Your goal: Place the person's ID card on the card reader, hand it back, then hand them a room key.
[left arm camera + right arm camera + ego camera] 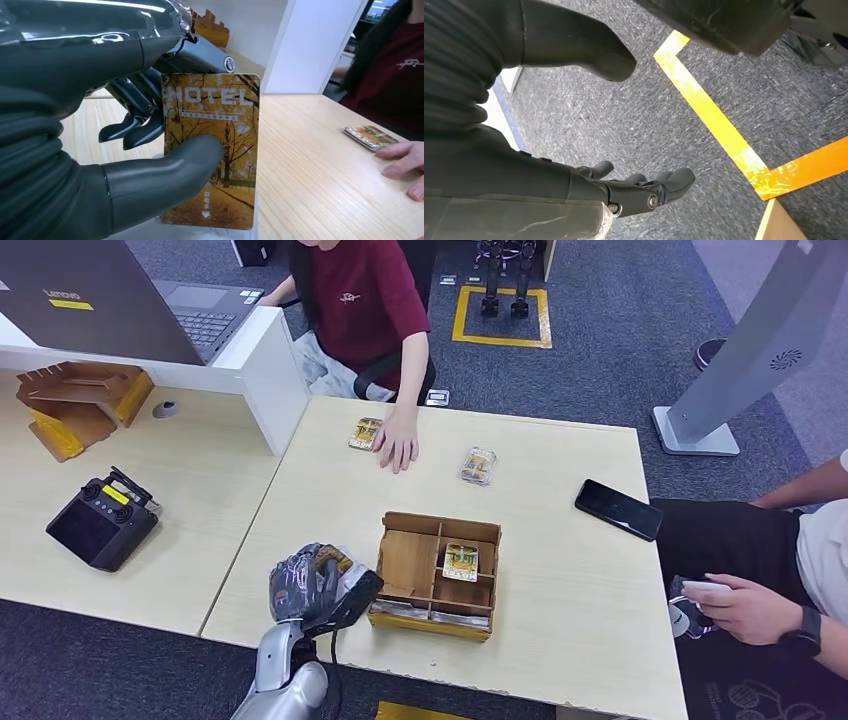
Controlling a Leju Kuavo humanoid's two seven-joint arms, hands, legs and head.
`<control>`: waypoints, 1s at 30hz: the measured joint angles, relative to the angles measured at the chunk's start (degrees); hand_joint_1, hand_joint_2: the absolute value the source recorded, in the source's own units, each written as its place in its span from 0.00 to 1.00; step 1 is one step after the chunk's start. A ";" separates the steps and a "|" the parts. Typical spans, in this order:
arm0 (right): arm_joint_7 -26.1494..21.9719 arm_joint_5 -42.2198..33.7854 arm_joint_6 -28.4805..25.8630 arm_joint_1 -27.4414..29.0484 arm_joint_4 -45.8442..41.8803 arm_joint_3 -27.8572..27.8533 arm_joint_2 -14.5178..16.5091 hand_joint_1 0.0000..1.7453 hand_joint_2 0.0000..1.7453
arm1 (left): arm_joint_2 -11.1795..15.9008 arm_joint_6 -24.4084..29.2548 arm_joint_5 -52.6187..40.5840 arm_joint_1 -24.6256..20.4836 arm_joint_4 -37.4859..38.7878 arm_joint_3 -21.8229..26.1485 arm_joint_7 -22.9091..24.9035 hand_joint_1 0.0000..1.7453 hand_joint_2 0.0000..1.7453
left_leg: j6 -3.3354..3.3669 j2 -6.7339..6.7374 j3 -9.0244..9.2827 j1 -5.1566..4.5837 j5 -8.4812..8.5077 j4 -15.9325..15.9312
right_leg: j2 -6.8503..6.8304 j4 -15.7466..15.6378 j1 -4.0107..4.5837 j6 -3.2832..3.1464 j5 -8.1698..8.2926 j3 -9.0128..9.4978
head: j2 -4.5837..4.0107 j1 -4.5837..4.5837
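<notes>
L hand (318,585) is up at the near edge of the table (330,480), just left of the wooden tray (440,575), and it grips a key card (212,150) upright: thumb (185,162) pressed flat on the printed face, dark fingers (132,130) behind the card. Card art is autumn trees w/ "HOTEL" across the top. In the head view the card is mostly hidden by the hand.

R hand (644,192) hangs over grey carpet w/ yellow tape lines (719,127); fingers loosely extended, thumb apart, nothing in it, so released.

Tray has several compartments; 1 similar card (460,561) lies in the middle-right compartment, and more flat items sit along the tray's near edge, too small to tell what.

Across the table, a person in a dark red shirt (365,300) rests a hand (397,445) on the far side, touching or just beside another card (365,433). Whether that one is the ID card, cannot tell. A clear-wrapped card (479,466) lies a bit to the right, apart from it. A black phone (618,509) lies near the table's right edge. A 2nd person at right holds a small device (700,592).

On the left desk: a black handheld controller (102,521), a wooden stand (80,405) and a laptop (120,300). No card reader I can identify w/ certainty.
</notes>
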 joint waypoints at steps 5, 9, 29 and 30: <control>-0.08 0.00 -0.10 0.00 0.00 0.83 0.00 0.00 1.00 | -0.17 1.28 -1.73 -1.38 3.67 1.11 0.20 1.00 1.00 | 0.00 0.00 0.05 0.00 0.00 0.00 | -0.01 0.00 0.00 0.00 0.00 0.06 | 0.00 0.01; -0.20 0.00 -0.14 0.00 0.00 1.48 0.00 0.00 1.00 | -0.25 1.50 -2.11 -1.94 5.45 2.12 0.20 1.00 1.00 | 0.00 0.00 0.09 0.00 0.00 0.00 | -0.01 0.00 0.00 0.00 0.00 0.10 | 0.00 0.01; -1.64 -0.01 -0.90 0.02 0.00 1.86 0.00 0.00 1.00 | -1.35 1.21 0.28 -2.11 7.85 5.58 -3.99 1.00 1.00 | 0.00 0.00 0.23 0.00 0.00 -0.01 | -0.03 0.00 0.00 0.00 0.00 0.26 | 0.00 0.01; -1.64 -0.03 -0.92 0.02 0.01 1.86 0.00 0.00 1.00 | -1.46 0.73 1.61 -2.05 7.83 5.77 -5.11 1.00 1.00 | 0.00 0.00 0.23 0.00 0.00 -0.01 | -0.03 0.00 0.00 0.00 0.00 0.26 | 0.00 0.01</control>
